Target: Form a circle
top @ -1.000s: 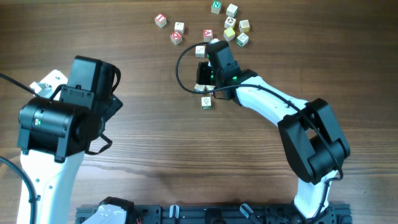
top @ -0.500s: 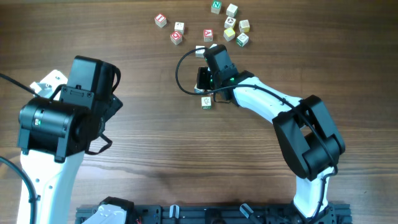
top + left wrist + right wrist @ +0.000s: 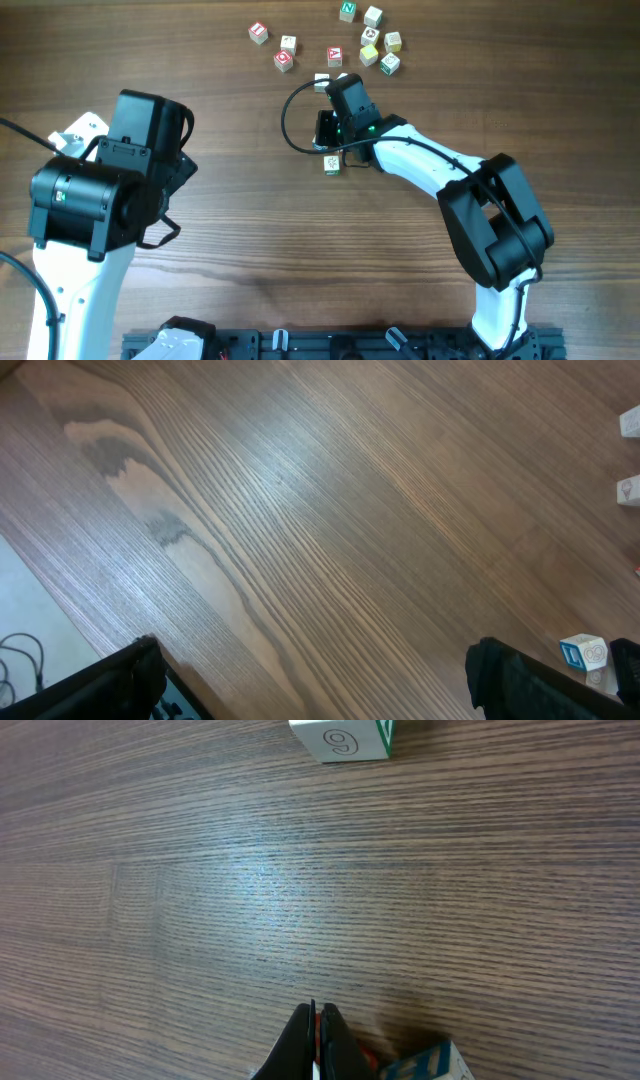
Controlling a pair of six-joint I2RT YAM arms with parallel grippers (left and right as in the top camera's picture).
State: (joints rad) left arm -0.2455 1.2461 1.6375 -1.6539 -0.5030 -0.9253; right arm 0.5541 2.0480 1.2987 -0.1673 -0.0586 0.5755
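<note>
No circle shows. Near the middle of the overhead view, my right gripper (image 3: 324, 128) is low over the table among three pale letter cubes. One green-marked cube (image 3: 330, 165) lies just below it, another cube (image 3: 322, 82) just above, and a third is mostly hidden under it. In the right wrist view the gripper (image 3: 316, 1020) is shut with nothing held. A blue-marked cube (image 3: 432, 1065) lies right beside its tips, and the green-marked cube (image 3: 345, 738) sits further ahead. My left gripper (image 3: 315, 655) hangs open over bare wood at the left.
Several more letter cubes lie scattered at the top of the table, among them a red-marked cube (image 3: 259, 32) and a green-marked one (image 3: 347, 11). A blue-marked cube (image 3: 584, 653) shows at the lower right of the left wrist view. A black cable (image 3: 289, 115) loops left of the right gripper.
My right gripper has sunk slightly lower, still shut. The left arm has not moved.
</note>
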